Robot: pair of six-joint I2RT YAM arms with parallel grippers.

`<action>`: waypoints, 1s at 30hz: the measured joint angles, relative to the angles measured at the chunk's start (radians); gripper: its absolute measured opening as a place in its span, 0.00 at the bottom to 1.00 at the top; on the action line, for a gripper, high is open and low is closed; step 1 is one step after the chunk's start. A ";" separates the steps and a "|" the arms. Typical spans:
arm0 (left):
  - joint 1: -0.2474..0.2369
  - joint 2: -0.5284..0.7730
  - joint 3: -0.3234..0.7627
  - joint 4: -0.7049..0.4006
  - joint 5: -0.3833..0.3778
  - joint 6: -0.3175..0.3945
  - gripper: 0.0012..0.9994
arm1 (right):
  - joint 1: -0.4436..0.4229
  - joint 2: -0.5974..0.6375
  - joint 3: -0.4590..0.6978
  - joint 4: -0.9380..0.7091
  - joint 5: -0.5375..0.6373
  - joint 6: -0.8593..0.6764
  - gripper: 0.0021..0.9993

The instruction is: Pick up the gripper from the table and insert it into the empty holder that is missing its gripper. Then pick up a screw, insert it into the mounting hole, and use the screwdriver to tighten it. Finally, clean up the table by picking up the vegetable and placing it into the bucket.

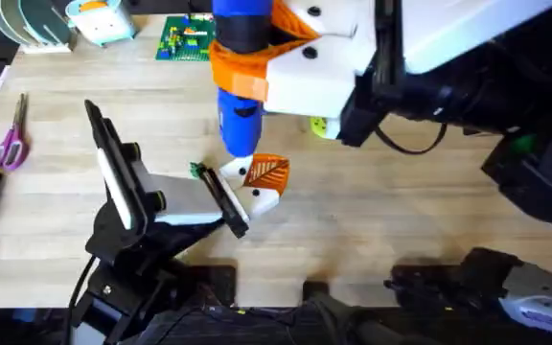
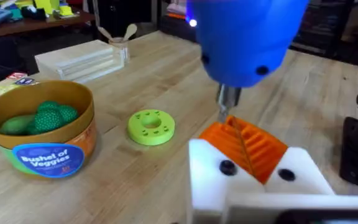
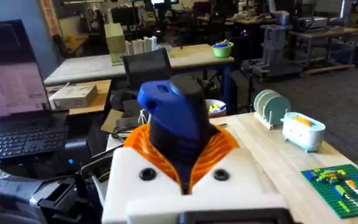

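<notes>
The right end effector clamps the blue screwdriver upright, tip on the orange gripper, while the left end effector keeps its own holder steady near the counter middle.

The blue screwdriver is standing upright, its thin metal tip pointing down onto the orange ribbed gripper. That gripper is sitting in the pale cream holder near the table's middle. The tan bucket with its blue band is resting at about one o'clock from the holder, with the green vegetable lying inside it.
</notes>
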 joint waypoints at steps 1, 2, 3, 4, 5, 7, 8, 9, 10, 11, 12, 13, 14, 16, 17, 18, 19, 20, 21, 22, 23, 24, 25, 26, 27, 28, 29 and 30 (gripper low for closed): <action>0.000 0.000 0.000 0.000 0.000 0.000 0.01 | 0.005 0.007 0.000 0.000 0.000 0.001 0.02; 0.000 0.000 0.000 0.000 0.000 0.000 0.01 | 0.010 0.013 0.000 -0.001 0.000 0.003 0.02; 0.000 0.000 0.000 0.000 0.000 0.000 0.01 | 0.014 0.020 0.000 -0.003 0.000 0.004 0.02; 0.000 0.000 0.000 0.000 0.000 0.000 0.01 | 0.018 0.026 0.000 -0.004 0.000 0.006 0.02; 0.000 0.000 0.000 0.000 0.000 0.000 0.01 | 0.020 0.030 0.000 -0.007 0.000 0.008 0.02; 0.000 0.000 0.000 0.000 0.000 0.000 0.01 | 0.021 0.035 0.000 -0.008 0.000 0.009 0.02; 0.000 0.000 0.000 0.000 0.000 0.000 0.01 | 0.021 0.035 0.000 -0.008 0.000 0.011 0.02; 0.000 0.000 0.000 0.000 0.000 0.000 0.01 | 0.021 0.036 0.000 -0.007 0.000 0.011 0.02; 0.000 0.000 0.000 0.000 0.000 0.000 0.01 | 0.021 0.036 0.000 -0.007 0.000 0.011 0.02; 0.000 0.000 0.000 0.000 0.000 0.000 0.01 | 0.021 0.036 0.000 -0.007 0.000 0.011 0.02; 0.000 0.000 0.000 0.000 0.000 0.000 0.01 | 0.021 0.036 0.000 -0.007 0.000 0.011 0.02; 0.000 0.000 0.000 0.000 0.000 0.000 0.01 | 0.021 0.035 0.000 -0.008 0.000 0.011 0.02; 0.000 0.000 0.000 0.000 0.000 0.000 0.01 | 0.021 0.035 0.000 -0.011 0.000 0.011 0.02; 0.000 0.000 0.000 0.000 0.000 0.000 0.01 | 0.021 0.035 0.000 -0.021 0.000 0.011 0.02; 0.000 0.000 0.000 0.000 0.000 0.000 0.01 | 0.021 0.036 0.000 -0.026 0.000 0.011 0.02; 0.000 0.000 0.000 0.000 0.000 0.000 0.01 | 0.021 0.035 0.000 -0.033 0.000 0.011 0.02; 0.000 0.000 0.000 0.000 0.000 0.000 0.01 | 0.021 0.036 0.000 -0.039 0.000 0.011 0.02; 0.000 0.000 0.000 0.000 0.000 0.000 0.01 | 0.021 0.035 0.000 -0.043 0.000 0.011 0.02; 0.000 0.000 0.000 0.000 0.000 0.000 0.01 | 0.021 0.035 0.000 -0.045 0.000 0.011 0.02; 0.000 0.000 0.000 0.000 0.000 0.000 0.01 | 0.021 0.035 0.000 -0.045 0.000 0.011 0.02; 0.000 0.000 0.000 0.000 0.000 0.000 0.01 | 0.021 0.035 0.000 -0.045 0.000 0.011 0.02; 0.000 0.000 0.000 0.000 0.000 0.000 0.01 | 0.021 0.036 0.000 -0.045 0.000 0.011 0.02; 0.000 0.000 0.000 0.000 0.000 0.000 0.01 | 0.021 0.036 0.000 -0.046 0.000 0.011 0.02; 0.000 0.000 0.000 0.000 0.000 0.000 0.01 | 0.021 0.035 0.000 -0.047 0.000 0.011 0.02; 0.000 0.000 0.000 0.000 0.000 0.000 0.01 | 0.021 0.036 0.000 -0.050 0.000 0.011 0.02; 0.000 0.000 0.000 0.000 0.000 0.000 0.01 | 0.021 0.036 0.000 -0.053 0.000 0.011 0.02; 0.000 0.000 0.000 0.000 0.000 0.000 0.01 | 0.021 0.035 0.000 -0.054 0.000 0.011 0.02; 0.000 0.000 0.000 0.000 0.000 0.000 0.01 | 0.021 0.036 0.000 -0.054 0.000 0.011 0.02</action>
